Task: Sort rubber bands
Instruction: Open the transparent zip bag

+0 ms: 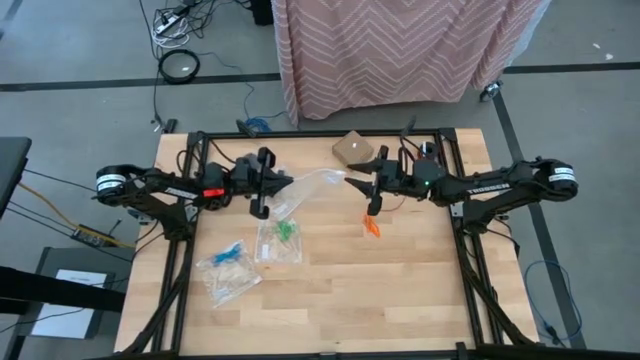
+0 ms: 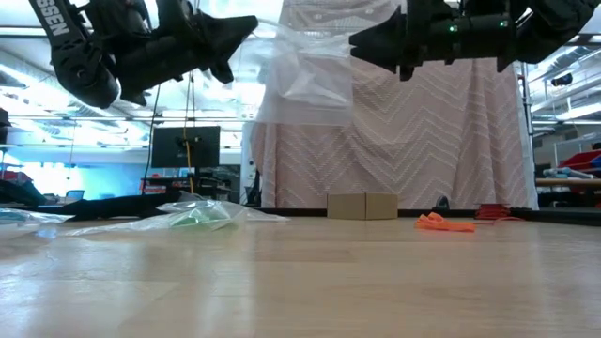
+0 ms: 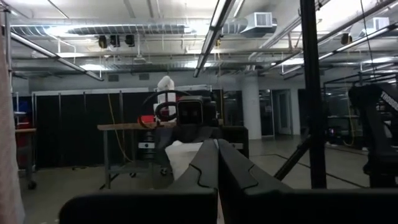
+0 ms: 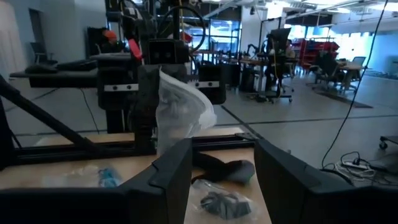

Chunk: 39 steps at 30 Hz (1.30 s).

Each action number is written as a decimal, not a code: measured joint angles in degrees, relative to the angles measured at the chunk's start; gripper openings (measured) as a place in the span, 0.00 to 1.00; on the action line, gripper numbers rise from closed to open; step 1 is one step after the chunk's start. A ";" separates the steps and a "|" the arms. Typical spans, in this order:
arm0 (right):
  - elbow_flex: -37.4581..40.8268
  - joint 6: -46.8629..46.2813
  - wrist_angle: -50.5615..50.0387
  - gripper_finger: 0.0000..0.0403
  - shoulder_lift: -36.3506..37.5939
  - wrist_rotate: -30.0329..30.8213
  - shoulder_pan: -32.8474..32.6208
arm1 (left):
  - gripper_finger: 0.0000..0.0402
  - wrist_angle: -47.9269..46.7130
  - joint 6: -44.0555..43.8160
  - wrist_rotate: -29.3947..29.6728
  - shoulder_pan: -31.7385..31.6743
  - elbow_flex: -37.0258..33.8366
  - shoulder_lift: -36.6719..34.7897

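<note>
My left gripper is raised above the table's middle and shut on a clear plastic bag, which spreads toward my right gripper. My right gripper is open and faces the bag's far end with nothing between its fingers; I cannot tell whether it touches the bag. A small heap of orange rubber bands lies loose on the table below the right arm. Green rubber bands and blue rubber bands lie inside flat clear bags on the table. My left gripper pinches an upper edge of the clear bag between its two shut fingers. The fingers come nearly level from the table's left, tipped slightly up. The bag hangs slack below and beyond the fingertips, lifted clear of the table.
A small cardboard box stands at the far middle of the table. Another small clear bag with a dark clump inside lies on the table. A patterned cloth hangs behind the table's far edge. Black frame rails run along both sides.
</note>
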<state>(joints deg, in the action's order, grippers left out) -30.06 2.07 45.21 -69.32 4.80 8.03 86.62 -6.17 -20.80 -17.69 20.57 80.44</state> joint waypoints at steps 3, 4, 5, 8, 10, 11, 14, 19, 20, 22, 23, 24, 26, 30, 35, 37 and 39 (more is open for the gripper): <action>-0.02 -0.42 0.17 0.41 0.02 -0.19 -0.17 | 0.00 -0.02 0.72 0.51 0.13 0.01 0.00; -0.02 -0.88 0.08 0.41 0.04 -0.66 -0.37 | 0.00 -0.06 1.29 0.67 0.13 0.01 0.00; -0.02 -1.19 0.03 0.41 0.09 -1.49 -0.57 | 0.00 0.01 1.49 0.84 0.13 0.01 0.00; -0.02 -2.38 0.22 0.41 0.17 -3.41 -1.14 | 0.00 -0.21 1.70 1.38 0.09 0.01 0.00; -0.02 -2.49 0.50 0.41 0.17 -3.38 -1.31 | 0.00 -0.59 2.31 1.45 0.09 0.01 0.00; -0.02 -2.47 0.64 0.41 0.17 -3.35 -1.31 | 0.00 -0.95 2.77 1.45 0.09 0.01 0.00; -0.02 -3.62 -1.58 0.41 0.24 -4.33 -1.31 | 0.00 -0.84 2.95 1.63 0.09 0.00 0.00; -0.02 -8.19 -11.80 0.41 0.40 -6.63 -1.13 | 0.00 -1.87 4.85 2.02 0.09 0.01 0.00; -0.02 -8.78 -12.59 0.41 0.39 -6.64 -1.09 | 0.00 -1.95 5.27 2.31 0.09 0.01 0.00; -0.02 -9.17 -11.83 0.41 0.39 -7.57 -1.06 | 0.00 -2.30 5.99 2.84 0.09 0.01 0.00; -0.02 -9.14 -11.36 0.41 0.53 -8.81 -1.07 | 0.00 -2.49 6.33 3.13 0.09 0.01 0.00; -0.02 -8.70 -12.09 0.41 1.07 -10.31 -1.05 | 0.00 -2.72 6.96 3.44 0.09 0.01 0.00; -0.04 -7.89 -14.45 0.41 2.35 -11.07 -0.57 | 0.00 -2.85 7.36 3.98 0.07 0.01 0.00; -0.04 -9.03 -15.52 0.41 3.48 -10.33 0.81 | 0.00 -2.86 7.44 4.26 0.07 0.01 0.00; -0.04 -7.84 -13.32 0.41 4.22 -9.94 1.90 | 0.00 -2.46 7.52 4.42 0.07 0.01 0.00; -0.04 -7.44 -11.82 0.41 4.22 -9.76 2.07 | 0.00 -2.54 7.52 4.44 0.07 0.01 0.00; -0.04 -6.37 -10.75 0.41 4.00 -9.73 1.96 | 0.00 -2.55 7.57 4.44 0.07 0.00 0.00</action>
<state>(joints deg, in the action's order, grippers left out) -30.11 -4.30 34.45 -65.31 -4.93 9.99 84.07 1.40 -16.37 -17.63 20.56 80.44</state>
